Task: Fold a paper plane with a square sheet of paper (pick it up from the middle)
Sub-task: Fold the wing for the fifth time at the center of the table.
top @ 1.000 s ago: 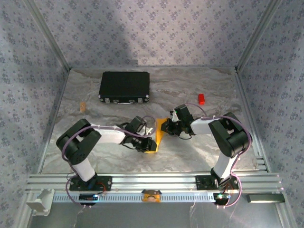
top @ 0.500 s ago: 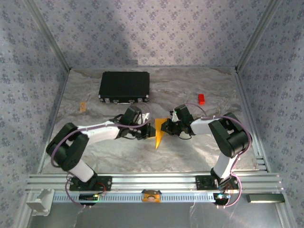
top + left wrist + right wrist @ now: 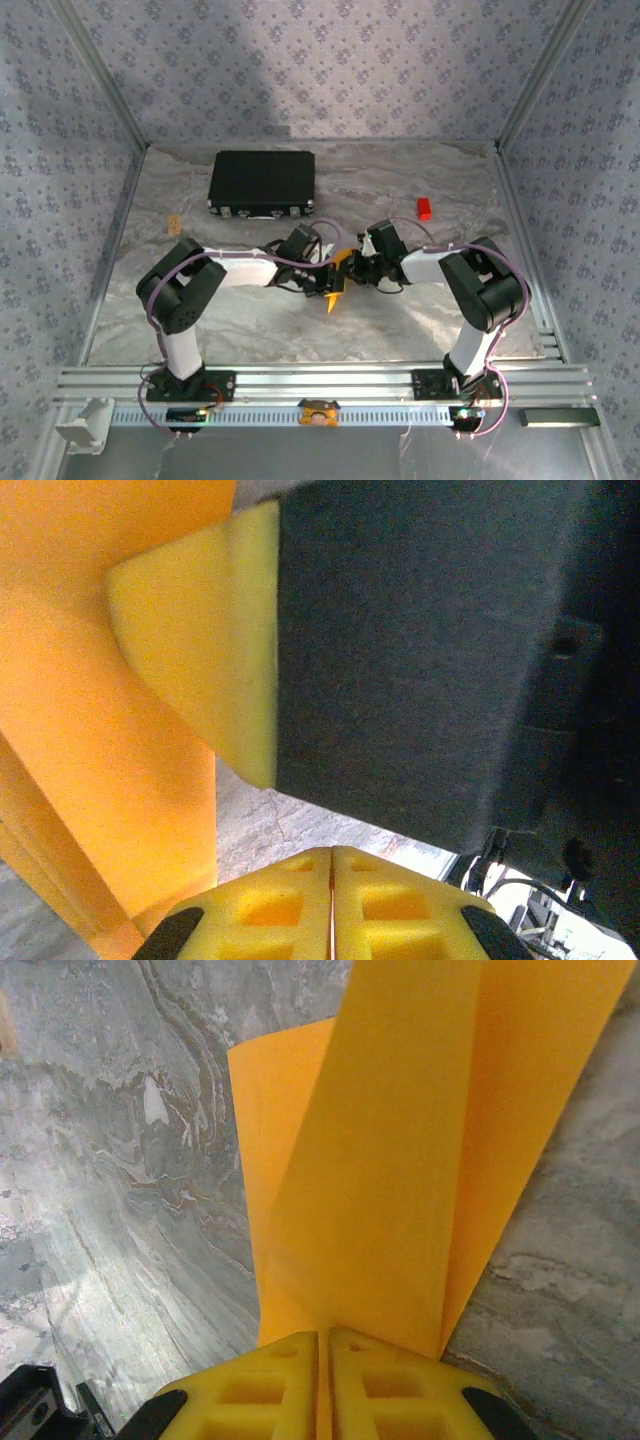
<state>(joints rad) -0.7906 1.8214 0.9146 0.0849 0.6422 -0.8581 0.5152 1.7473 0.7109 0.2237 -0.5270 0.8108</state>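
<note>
The square sheet of paper [image 3: 334, 288] is bright orange and folded lengthwise into a narrow pointed strip at mid-table; I cannot tell whether it has a paper plane's shape. My right gripper [image 3: 351, 268] is shut on its upper end. In the right wrist view the paper [image 3: 380, 1160] runs out from between the yellow fingers of that gripper [image 3: 323, 1352] and hangs over the marbled table. My left gripper [image 3: 326, 272] is shut beside the paper on its left. In the left wrist view its jaws [image 3: 331, 870] meet with nothing sticking out, the paper [image 3: 90, 730] is to their left, and the right gripper's finger [image 3: 210, 650] is close above.
A black rectangular case [image 3: 262, 182] lies at the back left. A small red block [image 3: 424, 208] sits at the back right, and a small tan piece [image 3: 174, 223] near the left wall. Metal frame rails edge the table [image 3: 250, 325].
My left arm swung from the near left of the paper up and right to the right gripper, its jaws closing on the way. The paper narrowed and stands steeper. The right gripper stayed put.
</note>
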